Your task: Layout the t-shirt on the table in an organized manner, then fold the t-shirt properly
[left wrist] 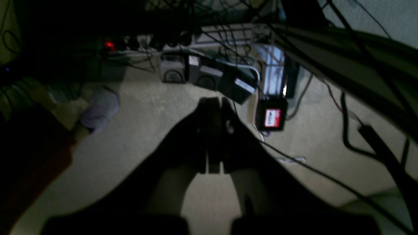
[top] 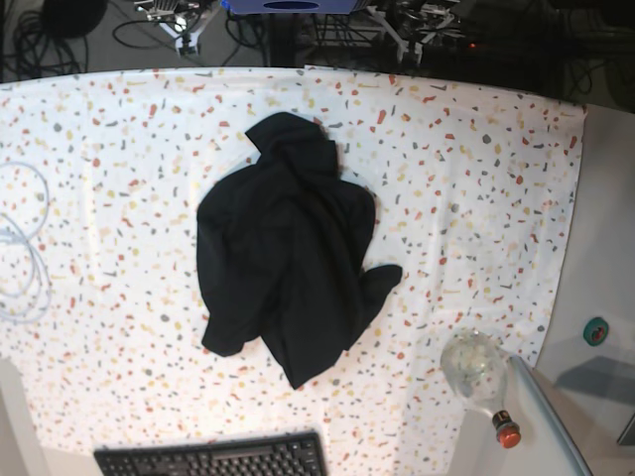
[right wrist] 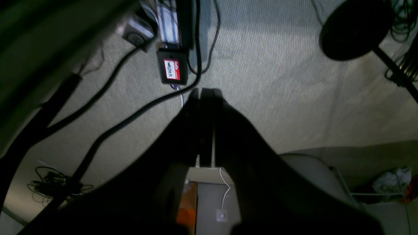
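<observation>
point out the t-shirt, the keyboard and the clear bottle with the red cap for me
t-shirt point(top: 288, 268), base view, on the middle of the crumpled black cloth.
keyboard point(top: 213, 460), base view, on its rows of keys at the bottom edge.
clear bottle point(top: 474, 366), base view, on its rounded glassy body above the red cap.

Both wrist views are dark and soft. The left gripper point(left wrist: 214, 137) and right gripper point(right wrist: 205, 130) show only as black silhouettes with jaws together, their bases cut off by the bottom edge. In the base view the crumpled t-shirt point(top: 288, 248) hides its own sleeves and collar in folds. The keyboard point(top: 213, 458) is cut by the bottom edge, the white cable point(top: 20, 248) by the left edge. The label on the small black box point(left wrist: 271, 117) is too blurred to read
</observation>
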You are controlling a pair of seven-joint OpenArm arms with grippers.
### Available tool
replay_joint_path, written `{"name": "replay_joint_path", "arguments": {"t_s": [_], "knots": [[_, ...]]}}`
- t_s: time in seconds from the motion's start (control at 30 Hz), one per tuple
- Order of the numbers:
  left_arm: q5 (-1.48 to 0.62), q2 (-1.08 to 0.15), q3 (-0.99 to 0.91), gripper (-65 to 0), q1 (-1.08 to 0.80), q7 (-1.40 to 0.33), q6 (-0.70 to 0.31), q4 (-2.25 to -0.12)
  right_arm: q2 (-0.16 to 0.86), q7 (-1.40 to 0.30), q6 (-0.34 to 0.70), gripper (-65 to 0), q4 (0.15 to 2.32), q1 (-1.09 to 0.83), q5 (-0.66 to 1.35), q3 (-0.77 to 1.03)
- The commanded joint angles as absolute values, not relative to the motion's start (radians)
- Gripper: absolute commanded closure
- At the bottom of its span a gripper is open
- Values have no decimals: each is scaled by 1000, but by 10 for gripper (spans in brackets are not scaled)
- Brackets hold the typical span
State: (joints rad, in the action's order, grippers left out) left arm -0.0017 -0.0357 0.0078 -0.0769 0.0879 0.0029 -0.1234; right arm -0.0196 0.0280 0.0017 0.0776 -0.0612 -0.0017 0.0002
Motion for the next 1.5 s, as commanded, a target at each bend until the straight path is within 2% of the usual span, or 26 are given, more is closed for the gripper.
{"name": "replay_joint_path", "arguments": {"t_s": [0.0, 0.5, 0.53, 0.6, 0.67, 0.7, 0.73, 0.87, 0.9, 0.97, 1.03, 1.1, 1.47], "knots": [[-4, -39, 8, 0, -90, 82, 7, -120, -19, 16, 5, 0, 73, -76, -2, -2], [-5, -39, 1, 0, -91, 88, 7, -120, -16, 21, 4, 0, 73, -77, 2, 4], [-5, -39, 1, 0, -91, 88, 7, -120, -16, 21, 5, -84, 73, -77, 2, 4], [-5, -41, 1, 0, -90, 88, 7, -120, -16, 22, 5, -321, 73, -77, 2, 5], [-5, -41, 1, 0, -88, 88, 7, -120, -16, 36, 7, -513, 73, -79, 2, 5], [-5, -42, 1, 0, -88, 88, 7, -120, -16, 59, 7, -597, 73, -88, 2, 5], [-5, -42, 1, 0, -88, 88, 7, -120, -16, 94, 7, -650, 73, -97, 2, 5], [-5, -42, 1, 0, -91, 90, 7, -120, -16, 194, 13, -650, 73, -124, -2, -2], [-5, -44, 1, 0, -91, 90, 7, -120, -16, 196, 28, -621, 73, -127, -2, -2], [-5, -44, 1, 0, -91, 90, 7, -120, -16, 189, 81, -476, 73, -127, -2, -2], [-5, -44, 1, 0, -90, 90, 7, -120, -15, 182, 117, -254, 73, -127, 1, 2], [-5, -44, 1, 0, -90, 90, 7, -120, -8, 177, 114, 0, 73, -125, 1, 2], [-5, -44, 4, 0, -88, 90, 7, -122, -4, 183, 114, 0, 73, -128, 1, 2]]}}
